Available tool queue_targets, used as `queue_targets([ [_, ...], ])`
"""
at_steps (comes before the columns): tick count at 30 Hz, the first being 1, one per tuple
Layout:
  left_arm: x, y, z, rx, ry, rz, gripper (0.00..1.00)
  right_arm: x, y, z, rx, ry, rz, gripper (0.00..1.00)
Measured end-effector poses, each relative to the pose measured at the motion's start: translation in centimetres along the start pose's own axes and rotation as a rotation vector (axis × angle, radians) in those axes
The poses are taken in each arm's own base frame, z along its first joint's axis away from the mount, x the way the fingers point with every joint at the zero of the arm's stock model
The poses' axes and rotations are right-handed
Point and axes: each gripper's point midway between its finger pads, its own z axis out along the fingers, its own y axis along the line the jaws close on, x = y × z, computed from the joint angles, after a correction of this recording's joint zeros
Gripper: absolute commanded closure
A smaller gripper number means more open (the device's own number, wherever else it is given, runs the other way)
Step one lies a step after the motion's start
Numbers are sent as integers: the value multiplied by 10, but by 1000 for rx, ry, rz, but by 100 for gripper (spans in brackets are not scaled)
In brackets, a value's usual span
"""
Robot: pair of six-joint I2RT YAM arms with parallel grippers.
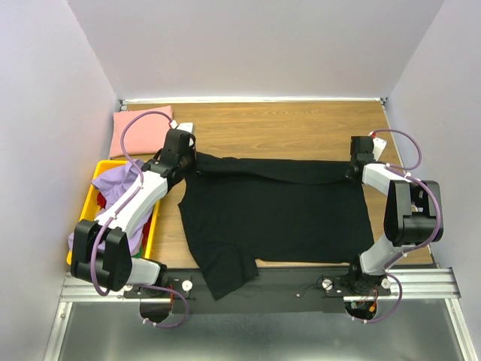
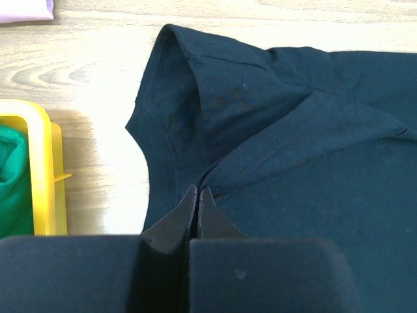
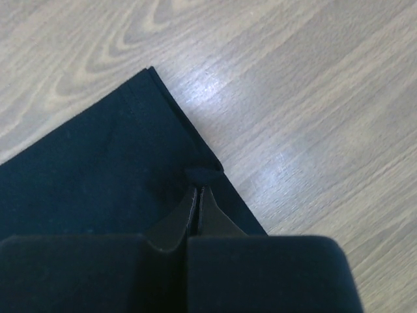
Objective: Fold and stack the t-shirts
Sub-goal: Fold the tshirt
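The black t-shirt lies spread across the wooden table, its far edge folded over toward the near side. My left gripper is shut on the cloth at the shirt's far left corner, by the sleeve. In the left wrist view the fingertips pinch a fold of black cloth. My right gripper is shut on the far right corner. Seen from the right wrist, its tips pinch the hem of the black cloth. A folded pink t-shirt lies at the back left. A lavender t-shirt lies crumpled in the crate.
A yellow crate stands at the left table edge, under my left arm, with green cloth inside it. One black sleeve hangs over the near edge onto the rail. Bare wood lies right of the shirt.
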Motion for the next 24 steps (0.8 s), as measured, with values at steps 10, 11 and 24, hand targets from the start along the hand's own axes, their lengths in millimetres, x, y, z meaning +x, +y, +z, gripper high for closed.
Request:
queue_targets([
  [10, 5, -1, 1, 2, 10, -3, 100, 10, -3, -3, -1, 45, -10, 50],
  [11, 6, -2, 1, 2, 12, -4, 100, 10, -2, -6, -14, 53, -12, 46],
  [24, 15, -37, -15, 77, 20, 2, 100, -44, 22, -62, -235, -64, 31, 20],
])
